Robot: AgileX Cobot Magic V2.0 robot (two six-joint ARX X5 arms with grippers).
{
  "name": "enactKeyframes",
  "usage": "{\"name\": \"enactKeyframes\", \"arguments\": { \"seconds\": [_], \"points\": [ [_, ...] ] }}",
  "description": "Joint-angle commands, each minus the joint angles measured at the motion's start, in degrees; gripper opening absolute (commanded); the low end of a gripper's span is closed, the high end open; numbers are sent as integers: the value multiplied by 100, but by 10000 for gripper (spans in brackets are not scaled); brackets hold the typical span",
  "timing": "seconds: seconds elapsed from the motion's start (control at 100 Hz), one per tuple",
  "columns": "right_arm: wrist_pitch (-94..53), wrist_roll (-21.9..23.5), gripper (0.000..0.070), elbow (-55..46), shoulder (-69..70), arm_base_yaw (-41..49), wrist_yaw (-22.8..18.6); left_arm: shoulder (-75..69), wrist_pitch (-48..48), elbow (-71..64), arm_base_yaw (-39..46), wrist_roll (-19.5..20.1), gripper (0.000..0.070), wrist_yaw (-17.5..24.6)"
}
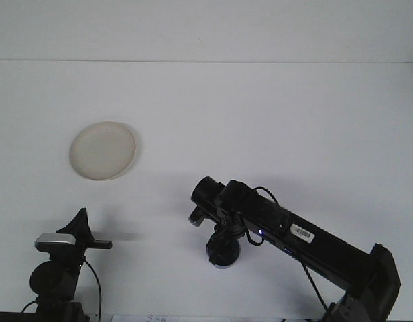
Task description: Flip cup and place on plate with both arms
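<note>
A dark blue cup [223, 251] stands on the white table at centre front. My right gripper [224, 235] reaches straight down onto it from the arm that stretches in from the lower right, and it is shut on the cup's top. A round cream plate [102, 150] lies bare at the left, well away from the cup. My left gripper [81, 227] sits low at the front left, below the plate and with nothing near it.
The white table [273, 114] runs back to a pale wall. My right arm [307, 238] crosses the front right of the table diagonally. The left arm's base [53, 282] fills the front left corner.
</note>
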Motion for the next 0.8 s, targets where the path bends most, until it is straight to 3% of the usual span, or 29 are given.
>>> {"name": "enactKeyframes", "arguments": {
  "seconds": [0.0,0.31,0.41,0.54,0.79],
  "points": [
    [153,-59,431,146,-109,37,13,-13,72,-109,2,83,15,-24],
    [1036,-28,431,59,-1976,-127,42,-13,72,-109,2,83,15,-26],
    [1453,-31,431,-262,-2846,-225,306,-13,72,-111,2,83,15,-26],
    [2485,-28,431,-1311,-4212,-262,796,-13,72,-109,2,83,15,-26],
    [4131,-11,430,-3622,-6520,-262,811,-13,111,-109,2,66,15,-26]
  ]
}}
